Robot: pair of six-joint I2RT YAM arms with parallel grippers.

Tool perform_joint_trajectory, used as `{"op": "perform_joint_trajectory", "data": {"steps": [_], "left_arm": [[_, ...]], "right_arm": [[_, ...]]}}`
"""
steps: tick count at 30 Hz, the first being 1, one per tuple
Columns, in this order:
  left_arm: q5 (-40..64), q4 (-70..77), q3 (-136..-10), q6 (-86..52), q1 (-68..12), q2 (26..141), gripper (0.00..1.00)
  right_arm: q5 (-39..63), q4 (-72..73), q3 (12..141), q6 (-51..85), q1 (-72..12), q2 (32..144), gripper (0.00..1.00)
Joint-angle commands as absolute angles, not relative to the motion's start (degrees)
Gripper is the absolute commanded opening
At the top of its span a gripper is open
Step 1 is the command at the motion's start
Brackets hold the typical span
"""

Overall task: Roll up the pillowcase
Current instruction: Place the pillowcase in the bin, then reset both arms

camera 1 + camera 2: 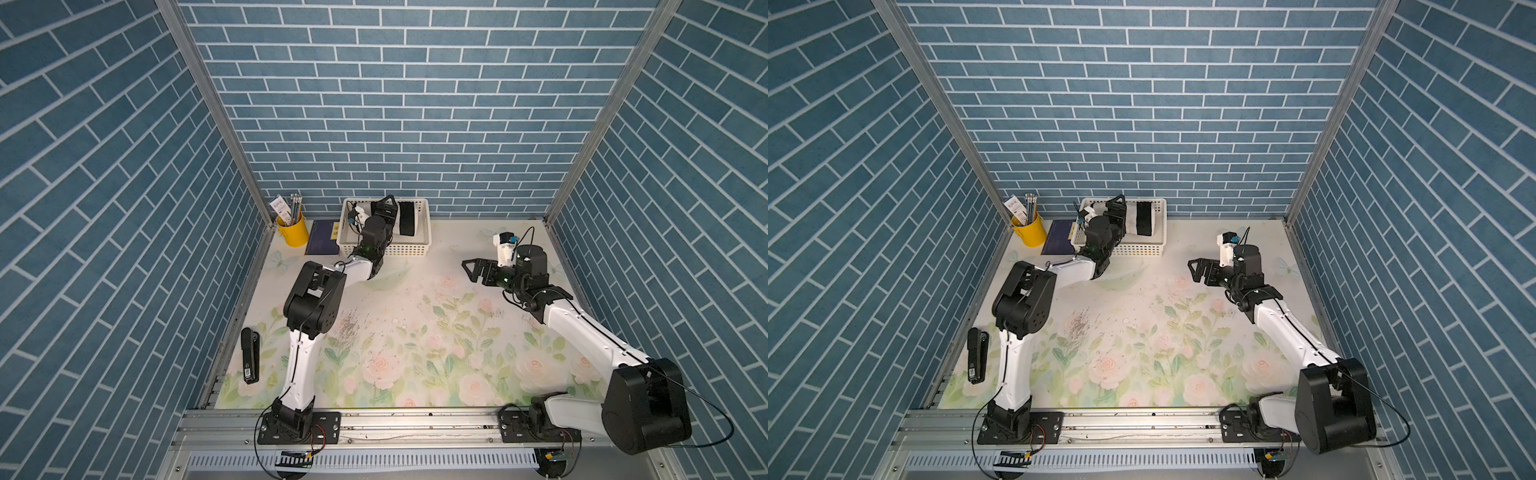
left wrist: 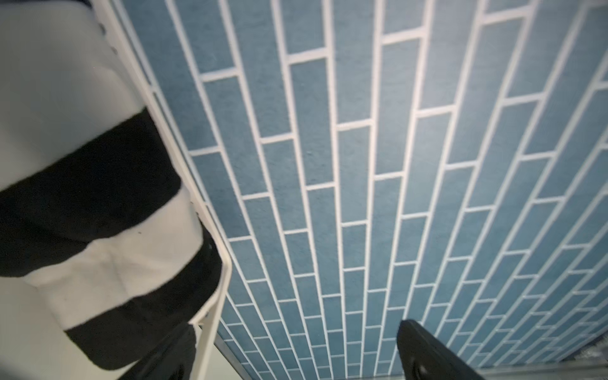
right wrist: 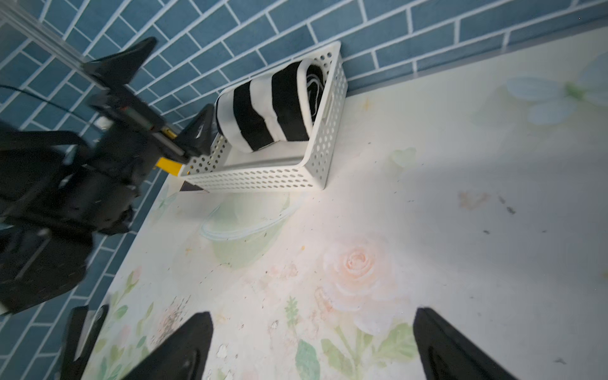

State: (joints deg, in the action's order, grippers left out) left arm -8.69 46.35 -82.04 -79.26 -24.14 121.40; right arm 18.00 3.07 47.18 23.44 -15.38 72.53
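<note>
The pillowcase (image 1: 407, 218) (image 1: 1144, 218), striped black and cream-white, lies as a thick roll inside the white perforated basket (image 1: 411, 248) (image 1: 1142, 249) at the back wall. The right wrist view shows the roll (image 3: 263, 108) along the back of the basket (image 3: 263, 179). My left gripper (image 1: 386, 205) (image 1: 1117, 205) hovers over the basket's left half, open, with nothing between its fingers. In the left wrist view the pillowcase (image 2: 98, 184) sits beside that gripper (image 2: 289, 342), apart from it. My right gripper (image 1: 469, 270) (image 1: 1194, 270) (image 3: 312, 316) hangs open and empty over the floral table at the right.
A yellow cup of pencils (image 1: 293, 235) and a dark blue notebook (image 1: 322, 243) stand left of the basket. A black stapler (image 1: 249, 355) lies by the table's left edge. Blue brick walls close in the back and both sides.
</note>
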Motion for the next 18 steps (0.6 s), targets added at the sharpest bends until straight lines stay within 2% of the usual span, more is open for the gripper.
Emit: {"op": "perform_joint_trajectory", "data": {"steps": [1, 7, 10, 13, 18], "left_arm": [[-6.17, 41.88, -75.80, -68.59, -24.31, 112.89, 1.00], [-6.34, 25.67, -65.13, -51.81, -24.30, 96.97, 1.00], [-9.76, 14.64, -61.89, -44.39, -24.33, 90.27, 1.00], [-16.95, 7.04, -57.24, -36.51, -24.29, 83.94, 1.00], [-35.66, 1.90, -48.43, -25.35, -23.30, 77.60, 1.00]], "right_arm": [[6.22, 8.28, 44.41, 18.77, -15.47, 68.96, 1.00], [-10.29, 15.23, 38.24, 15.86, -15.47, 67.77, 1.00], [-18.32, 21.11, 33.60, 14.04, -15.38, 67.54, 1.00], [-22.46, 29.53, 28.28, 9.22, -15.31, 67.95, 1.00], [-27.39, 48.14, 20.51, 1.21, -15.03, 72.59, 1.00]]}}
